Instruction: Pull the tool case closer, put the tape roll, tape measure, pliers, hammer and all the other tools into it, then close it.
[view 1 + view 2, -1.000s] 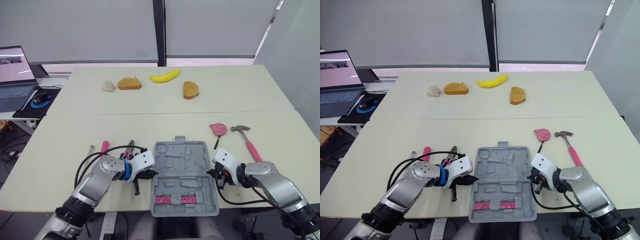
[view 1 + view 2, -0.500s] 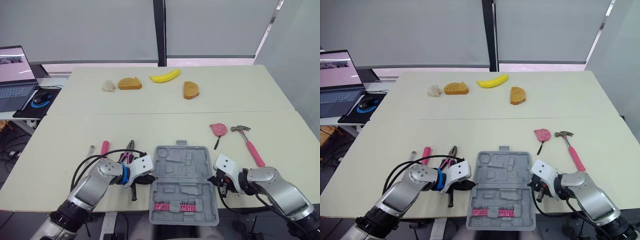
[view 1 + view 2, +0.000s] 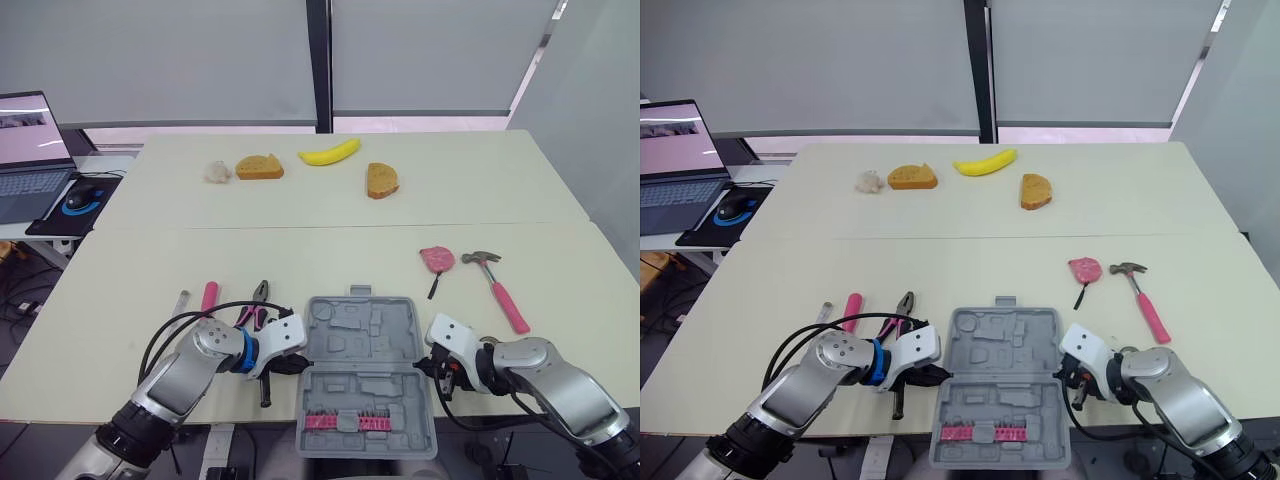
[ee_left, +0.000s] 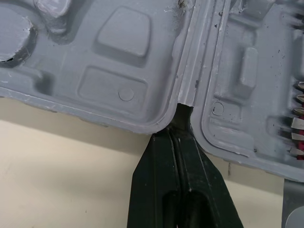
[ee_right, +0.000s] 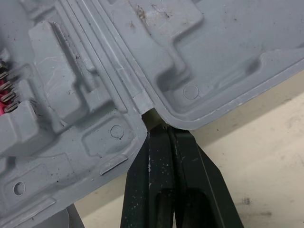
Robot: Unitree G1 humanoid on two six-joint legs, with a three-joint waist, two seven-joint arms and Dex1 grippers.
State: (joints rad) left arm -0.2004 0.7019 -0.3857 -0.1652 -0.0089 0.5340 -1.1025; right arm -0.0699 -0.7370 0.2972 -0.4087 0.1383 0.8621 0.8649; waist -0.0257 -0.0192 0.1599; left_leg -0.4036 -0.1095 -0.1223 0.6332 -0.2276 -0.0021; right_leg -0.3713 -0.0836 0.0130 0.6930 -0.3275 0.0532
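Grey plastic tool case (image 3: 388,345) sits open at the near edge of the table (image 3: 330,250), right between the two arms. Left gripper (image 4: 183,116) has its fingers pinched flat together with nothing caught between them, tips poked into the hinge notch on the case's left side. Right gripper (image 5: 159,129) is the same deal at the right-side notch. Pliers (image 3: 261,293) lie just left of the case, and the hammer (image 3: 503,295) is off to the right, well apart from it.
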